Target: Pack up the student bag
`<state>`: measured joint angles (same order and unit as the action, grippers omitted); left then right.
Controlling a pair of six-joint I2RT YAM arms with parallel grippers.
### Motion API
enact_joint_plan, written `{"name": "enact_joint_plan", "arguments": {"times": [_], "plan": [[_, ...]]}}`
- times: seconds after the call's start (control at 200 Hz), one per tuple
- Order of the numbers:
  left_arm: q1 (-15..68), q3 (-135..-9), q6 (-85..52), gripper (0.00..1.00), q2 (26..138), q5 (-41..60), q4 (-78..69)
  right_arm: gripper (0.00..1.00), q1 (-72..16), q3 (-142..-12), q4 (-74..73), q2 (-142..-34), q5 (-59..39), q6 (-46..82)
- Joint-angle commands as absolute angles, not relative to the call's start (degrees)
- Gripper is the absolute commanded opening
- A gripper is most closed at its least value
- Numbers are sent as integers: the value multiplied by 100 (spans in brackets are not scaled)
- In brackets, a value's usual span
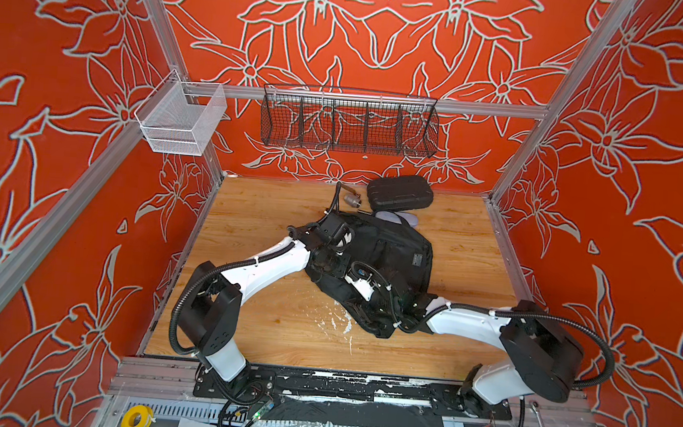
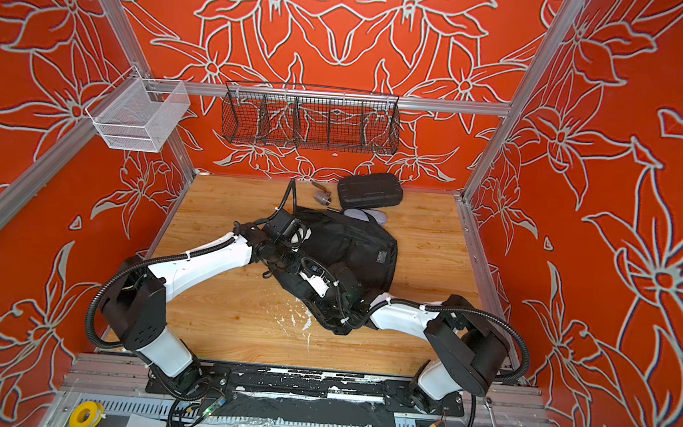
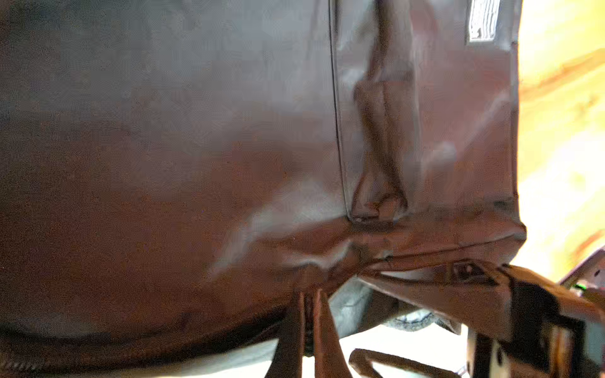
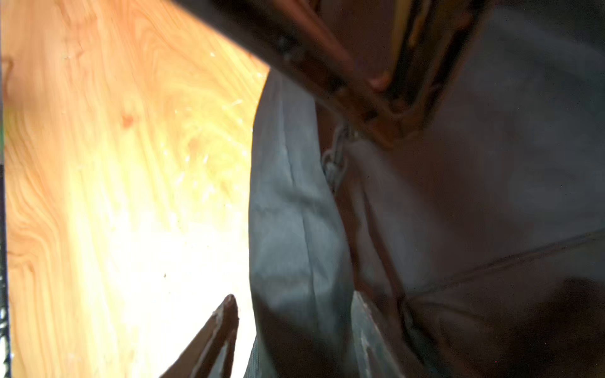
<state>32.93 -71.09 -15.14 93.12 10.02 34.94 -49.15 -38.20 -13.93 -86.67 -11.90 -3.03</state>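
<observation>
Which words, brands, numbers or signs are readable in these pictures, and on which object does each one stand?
Label patch on the student bag: pale print shows, but it is too small in both top views and too blurred in the left wrist view to read.
Ribbed black case: no text visible.
Nothing else shows readable text.

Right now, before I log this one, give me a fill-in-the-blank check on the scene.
The student bag lies on the ___ table. On the left gripper, the jaws are ___ on the bag's fabric. The ribbed case sits between the bag and the ___ wall.
Missing words: wooden, shut, back.
</observation>
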Motion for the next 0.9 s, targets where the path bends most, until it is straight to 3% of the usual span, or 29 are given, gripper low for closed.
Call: {"name": "enact_joint_plan", "arguments": {"times": [0.0,0.2,0.38,0.51,0.655,0.741,0.896], "plan": [[3320,-7075,-1595,0,9054,993,3454,57,-4899,-3784,-1728,-8677,-1260,-579],[3311,-7024,-1716,0,8945,995,3399,60,-4769,-3757,-1981,-8784,-1623,-711],[3310,-6861,-1949,0,8731,1242,3194,63,-4437,-3016,-3819,-8787,-2510,-678],[3306,-6761,-2029,0,8619,1351,3129,62,-4372,-3477,-2997,-8975,-2720,-989],[3309,-6659,-2026,0,8498,1309,3147,60,-4109,-3335,-3523,-9035,-2857,-744],[3311,-6601,-2060,0,8424,1301,3104,58,-4061,-3574,-2919,-9094,-2956,-922],[3310,-6651,-2026,0,8419,1294,3109,44,-4061,-4177,-1874,-9390,-3129,-1055]]}}
